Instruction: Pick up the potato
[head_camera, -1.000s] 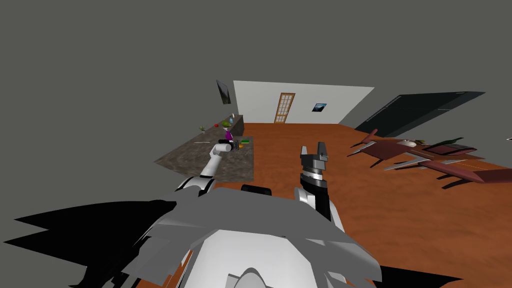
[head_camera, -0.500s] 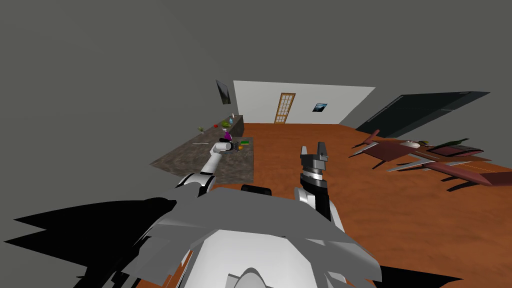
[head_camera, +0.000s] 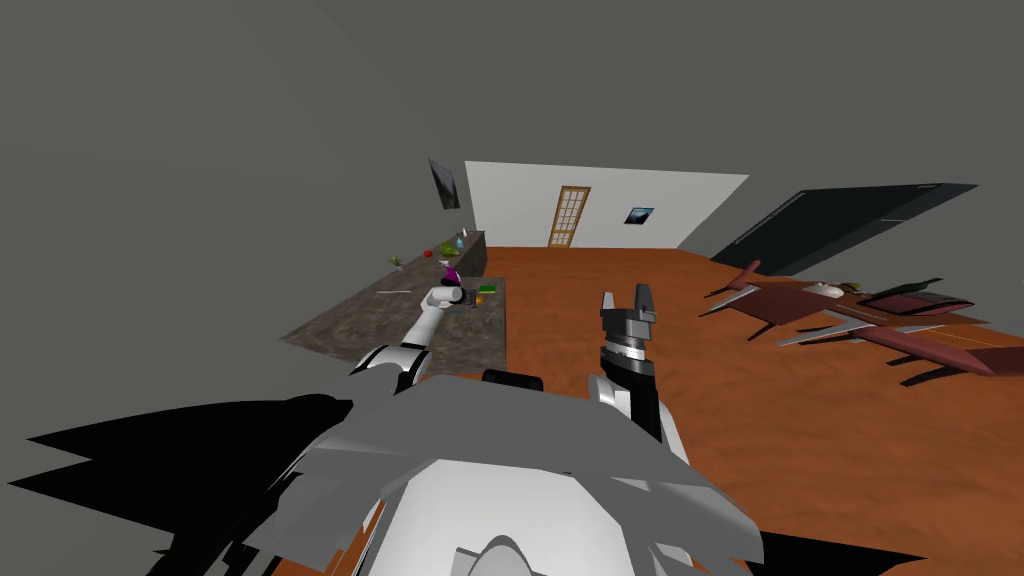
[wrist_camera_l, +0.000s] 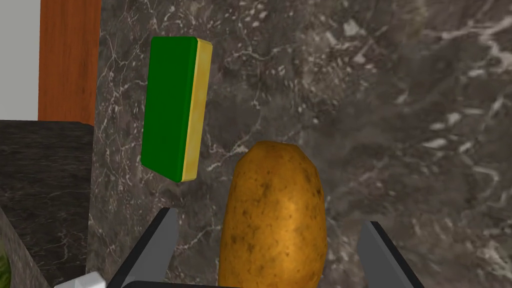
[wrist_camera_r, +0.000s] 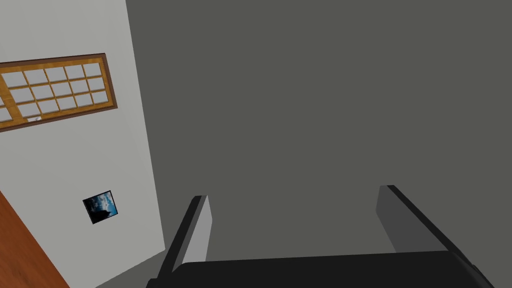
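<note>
The brown wooden floor (head_camera: 800, 450) spreads across the right of the head view. A dark red table (head_camera: 785, 302) stands on it, well off to my right. On my left runs the long counter (head_camera: 380, 318), its top dark grey stone with pale veins. Compared with a second ago, the counter's near corner sits further left and lower, and the table has slid a little too. Both have shifted while the far wall has stayed put, so that is my own move, not the furniture's.

My right gripper (head_camera: 627, 300) is raised in front of me over the floor, at the same spot in the head view as before. Its two fingers stand wide apart with nothing between them.

My left arm reaches out over the far part of the counter, much where it was a second ago. My left gripper (wrist_camera_l: 268, 220) points down at the stone top, and its fingers (wrist_camera_l: 162, 245) are spread wide and hold nothing. A green sponge (wrist_camera_l: 175, 107) with a yellow side lies on the counter a little beyond the fingertips, toward the edge that borders the floor. It is near the potato but not touching it. The potato (wrist_camera_l: 272, 200), golden brown and speckled, lies on the counter between my left fingers, lengthwise along them. A clear gap shows on each side of it, so neither finger touches it.
</note>
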